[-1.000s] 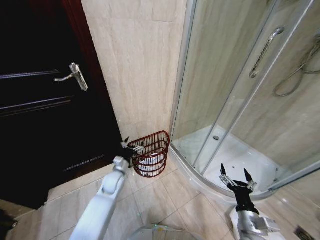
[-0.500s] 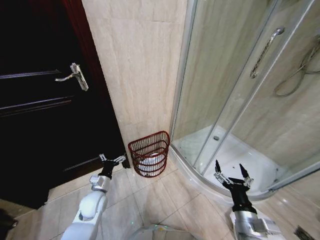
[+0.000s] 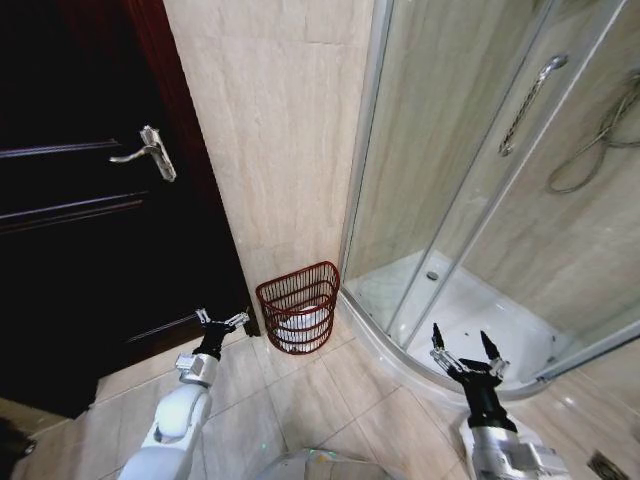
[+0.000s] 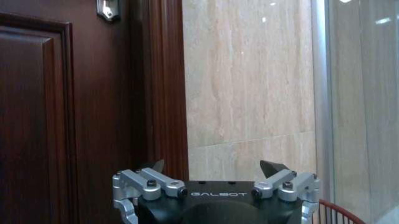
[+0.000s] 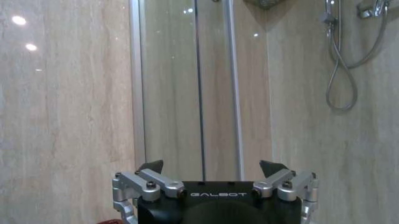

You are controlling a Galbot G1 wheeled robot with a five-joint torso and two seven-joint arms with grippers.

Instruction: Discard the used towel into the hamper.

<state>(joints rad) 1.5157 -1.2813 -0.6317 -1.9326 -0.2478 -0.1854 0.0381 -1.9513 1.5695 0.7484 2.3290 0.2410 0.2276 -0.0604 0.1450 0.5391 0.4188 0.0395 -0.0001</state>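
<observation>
Nearest, the right gripper (image 3: 463,349) hangs over the shower tray (image 3: 470,310) kerb, fingers spread apart and empty. The left gripper (image 3: 222,322) sits on the near left, jaws likewise apart, holding nothing, just left of the hamper (image 3: 298,305). The hamper stands on the floor against the beige wall (image 3: 275,130), white cloth inside. The left wrist view adds the dark door (image 4: 68,116) frame close up; the right wrist view adds the shower hose (image 5: 339,65).

dark door (image 3: 70,200) at 9 o'clock | silver lever handle (image 3: 148,150) on it | glass shower enclosure (image 3: 470,180) at 3 o'clock | shower hose (image 3: 590,150) inside | beige floor tiles (image 3: 300,400)
</observation>
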